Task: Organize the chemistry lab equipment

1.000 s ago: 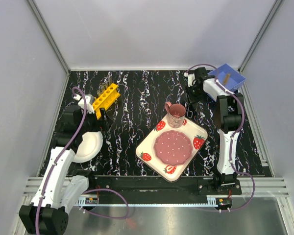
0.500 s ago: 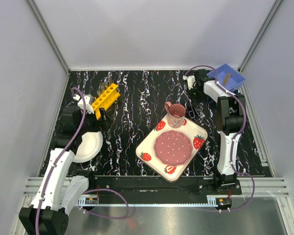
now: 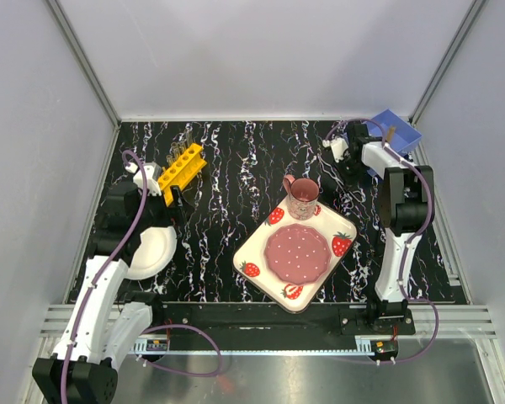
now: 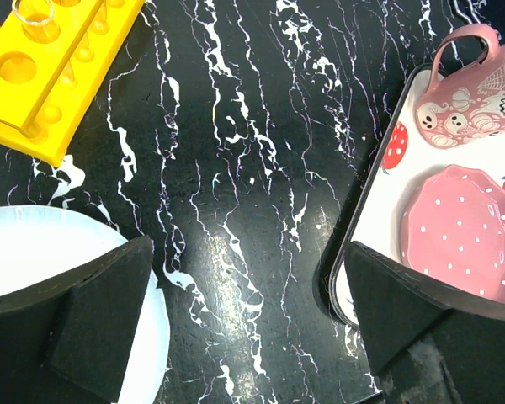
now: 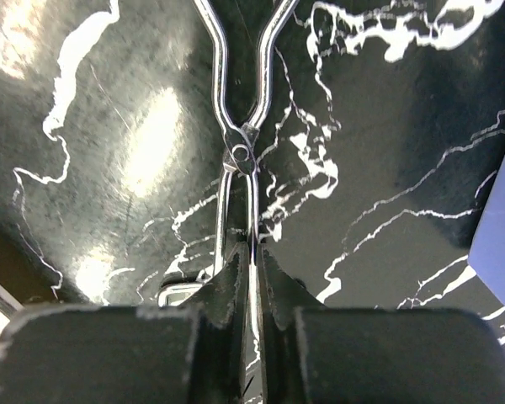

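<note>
The yellow rack (image 3: 181, 167) stands at the back left with thin clear tubes (image 3: 185, 150) in its holes; it also shows in the left wrist view (image 4: 42, 76). My left gripper (image 3: 175, 200) is open and empty just in front of it, fingers spread over bare table (image 4: 252, 311). My right gripper (image 3: 347, 151) is shut on the small metal crucible tongs, gripping one thin arm below the pivot, bowed jaws pointing away. It is beside the blue bin (image 3: 401, 128), which holds a small wooden clamp (image 3: 389, 132).
A round white plate (image 3: 150, 251) lies under my left arm (image 4: 34, 252). A strawberry-print tray (image 3: 345, 223) with a pink dish (image 3: 296, 254) and a pink mug (image 3: 301, 196) sits at centre right. Grey walls enclose the black marble table.
My right gripper has moved right toward the blue bin with the tongs in it. The left arm has not moved.
</note>
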### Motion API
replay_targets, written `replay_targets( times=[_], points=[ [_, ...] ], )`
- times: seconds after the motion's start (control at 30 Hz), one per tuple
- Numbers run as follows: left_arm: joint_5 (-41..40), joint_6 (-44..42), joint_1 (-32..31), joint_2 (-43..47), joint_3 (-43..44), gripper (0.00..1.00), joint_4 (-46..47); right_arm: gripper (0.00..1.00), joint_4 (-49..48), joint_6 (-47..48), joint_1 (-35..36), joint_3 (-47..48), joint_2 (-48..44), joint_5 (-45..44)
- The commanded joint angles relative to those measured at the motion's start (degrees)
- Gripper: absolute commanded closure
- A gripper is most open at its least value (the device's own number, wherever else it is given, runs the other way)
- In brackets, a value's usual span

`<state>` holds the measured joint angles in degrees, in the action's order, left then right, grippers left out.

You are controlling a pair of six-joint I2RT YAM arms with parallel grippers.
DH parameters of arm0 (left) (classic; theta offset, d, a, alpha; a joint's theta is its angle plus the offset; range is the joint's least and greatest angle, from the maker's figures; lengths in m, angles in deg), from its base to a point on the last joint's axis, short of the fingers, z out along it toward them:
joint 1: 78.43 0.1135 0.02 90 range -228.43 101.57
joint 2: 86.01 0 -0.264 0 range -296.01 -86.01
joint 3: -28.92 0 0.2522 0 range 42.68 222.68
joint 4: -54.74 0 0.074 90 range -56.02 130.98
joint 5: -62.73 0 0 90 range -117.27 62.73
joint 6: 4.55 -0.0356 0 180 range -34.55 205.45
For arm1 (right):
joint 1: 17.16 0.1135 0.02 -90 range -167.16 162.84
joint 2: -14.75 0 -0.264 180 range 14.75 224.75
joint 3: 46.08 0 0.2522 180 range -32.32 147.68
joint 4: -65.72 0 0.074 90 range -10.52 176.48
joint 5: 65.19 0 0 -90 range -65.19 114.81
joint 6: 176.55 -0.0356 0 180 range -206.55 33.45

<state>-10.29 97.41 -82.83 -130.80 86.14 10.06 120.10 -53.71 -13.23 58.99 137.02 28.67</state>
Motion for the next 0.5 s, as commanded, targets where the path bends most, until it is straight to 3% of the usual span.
replay_targets(
  times=[0.0,0.27,0.47],
  points=[
    [1.49,-0.63,0.18,1.11,-0.31,0.01,2.97,0.92,6.31,2.49,-1.72,-5.08,-0.54,-0.52],
    [1.83,-0.63,0.1,1.03,-0.4,0.01,3.14,0.91,6.57,6.35,-3.57,-13.96,-7.66,1.67],
    [1.92,-0.63,0.1,1.03,-0.22,0.01,3.23,0.85,8.94,6.19,-3.57,-12.13,-11.89,5.53]
  ],
)
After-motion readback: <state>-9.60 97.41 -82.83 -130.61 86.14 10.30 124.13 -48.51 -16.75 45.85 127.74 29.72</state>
